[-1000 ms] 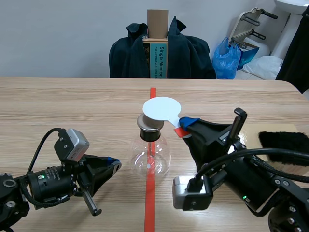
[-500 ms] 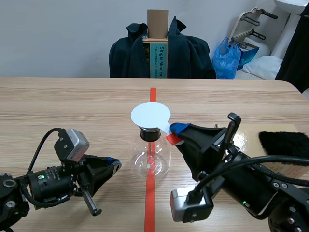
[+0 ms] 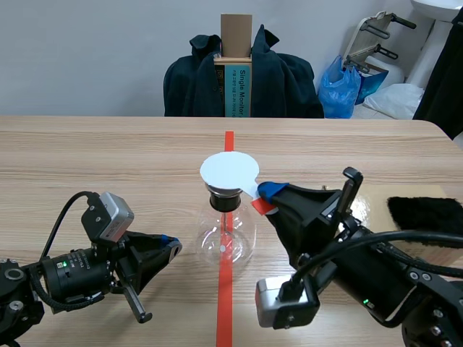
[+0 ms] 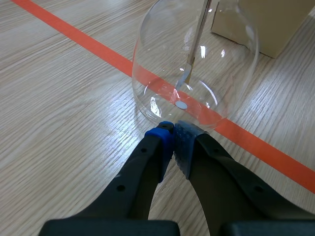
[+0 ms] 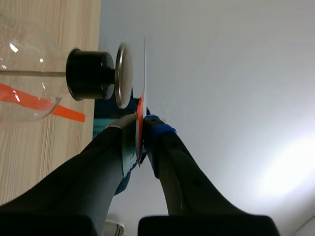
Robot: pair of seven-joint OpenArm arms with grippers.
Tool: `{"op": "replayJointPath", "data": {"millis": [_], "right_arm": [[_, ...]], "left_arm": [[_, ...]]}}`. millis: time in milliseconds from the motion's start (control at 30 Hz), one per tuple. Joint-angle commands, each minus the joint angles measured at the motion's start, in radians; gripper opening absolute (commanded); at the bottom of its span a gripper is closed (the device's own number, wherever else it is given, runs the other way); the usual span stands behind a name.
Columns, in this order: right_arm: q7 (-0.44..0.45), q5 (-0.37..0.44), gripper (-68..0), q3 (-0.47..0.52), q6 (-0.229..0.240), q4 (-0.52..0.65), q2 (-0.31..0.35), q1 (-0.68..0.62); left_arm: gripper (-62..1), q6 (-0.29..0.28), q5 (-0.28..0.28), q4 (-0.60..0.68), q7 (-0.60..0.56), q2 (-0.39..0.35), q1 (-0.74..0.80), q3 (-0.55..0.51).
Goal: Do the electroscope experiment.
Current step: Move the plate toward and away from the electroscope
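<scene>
The right gripper pinches the white disc by its tab; it lies flat ahead, just over the cap of the flask.

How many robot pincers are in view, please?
2. The left pincer, shut on nothing, sits by the electroscope's glass bulb; the right pincer holds a white disc above its metal top plate.

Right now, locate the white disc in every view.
Scene view: white disc just over the glass flask, centre.
Left wrist view: not in it.
Right wrist view: edge-on, between the fingers, beside the flask's metal cap.
Shared landmark: the glass flask.
</scene>
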Motion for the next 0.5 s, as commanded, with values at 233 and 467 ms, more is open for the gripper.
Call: {"op": "replayJointPath", "data": {"millis": [233,467], "right_arm": [[-0.196,0.007,-66.7,0.003,-0.008,0.019,0.011,-0.016],[-0.382,0.007,-66.7,0.003,-0.031,0.019,0.011,-0.045]], "left_arm": [[-57.7,-0.005,-0.010,0.020,-0.018,0.003,-0.003,-0.010],[-57.7,-0.005,-0.010,0.020,-0.018,0.002,-0.003,-0.010]]}}
